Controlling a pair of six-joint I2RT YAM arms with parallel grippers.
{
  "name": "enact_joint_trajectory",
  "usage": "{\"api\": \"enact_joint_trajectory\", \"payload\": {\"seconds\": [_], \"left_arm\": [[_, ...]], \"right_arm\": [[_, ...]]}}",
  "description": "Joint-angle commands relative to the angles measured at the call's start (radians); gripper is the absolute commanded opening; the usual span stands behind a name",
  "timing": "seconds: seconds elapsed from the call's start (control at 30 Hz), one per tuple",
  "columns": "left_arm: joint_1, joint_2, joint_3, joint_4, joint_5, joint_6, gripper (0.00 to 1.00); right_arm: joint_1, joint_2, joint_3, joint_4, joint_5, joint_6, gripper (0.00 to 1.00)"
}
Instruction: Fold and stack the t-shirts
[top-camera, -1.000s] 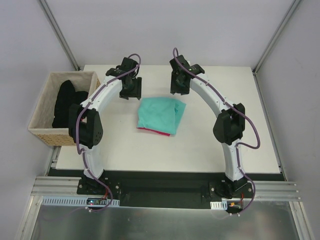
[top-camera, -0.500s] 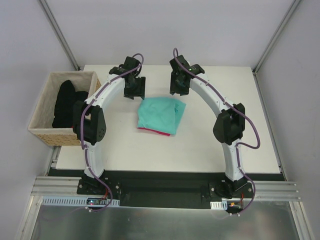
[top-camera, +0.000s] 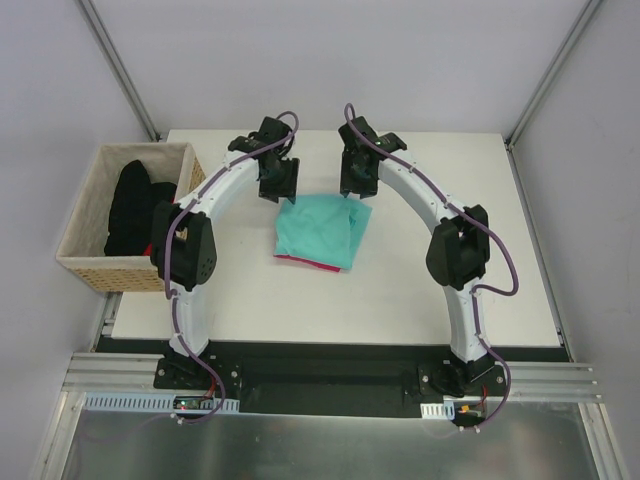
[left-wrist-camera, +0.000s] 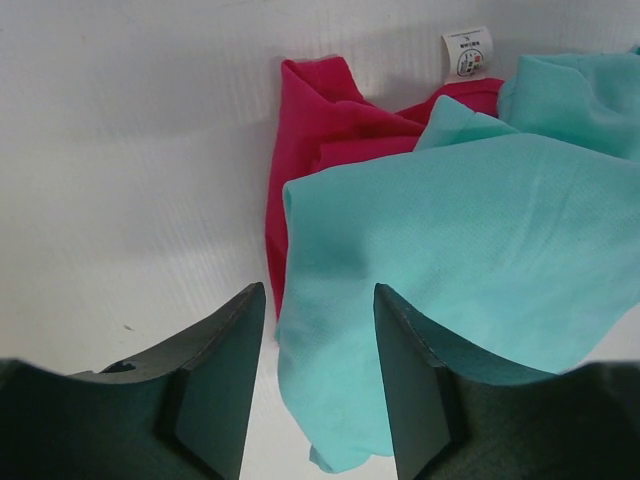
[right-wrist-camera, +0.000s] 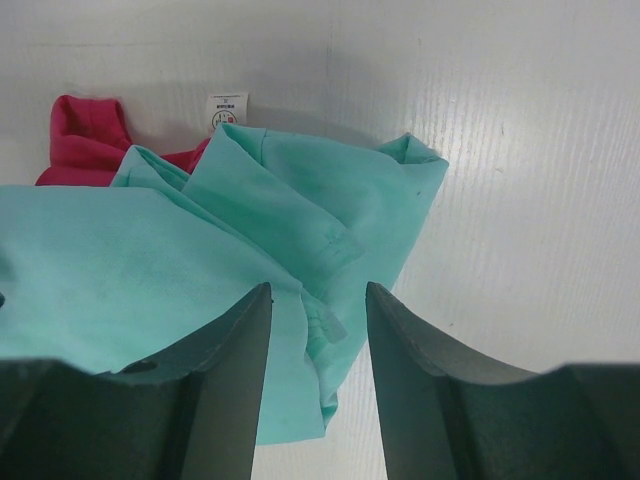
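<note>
White table (top-camera: 420, 285), pale grey walls (top-camera: 320, 60), wicker basket (top-camera: 92, 272) at left.

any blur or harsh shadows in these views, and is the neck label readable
Top external: even, soft light, only faint shadows, teal shirt sharp. Left wrist: cloth weave crisp, white label too small to read, left hand's fingers dark. Right wrist: right hand's fingers dark, slightly soft; no glare.

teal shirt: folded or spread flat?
Folded, loosely: the teal shirt is a compact bundle lying on the pink shirt, with doubled layers and a sleeve turned in.
</note>
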Motion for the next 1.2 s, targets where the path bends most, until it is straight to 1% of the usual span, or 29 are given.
{"api": "enact_joint_trajectory", "payload": {"seconds": [0.0, 0.2, 0.5, 1.0, 1.17], "left_arm": [[-0.02, 0.021, 0.015, -0.011, 0.022, -0.005, 0.47], [-0.024, 0.02, 0.007, -0.011, 0.013, -0.011, 0.5], [-0.023, 0.006, -0.024, -0.009, -0.018, -0.011, 0.52], [-0.009, 0.012, 0.021, -0.009, -0.027, 0.01, 0.52], [-0.006, 0.012, 0.027, -0.009, -0.026, 0.016, 0.53]], "right_arm": [[0.0, -0.039, 0.001, 0.009, -0.011, 0.011, 0.46], [0.0, -0.045, -0.011, 0.012, -0.013, 0.005, 0.46], [0.004, -0.036, -0.005, 0.02, -0.025, 0.01, 0.45], [0.011, 0.012, 0.104, -0.017, -0.02, 0.01, 0.45], [0.016, 0.018, 0.102, -0.019, -0.017, 0.018, 0.45]]}}
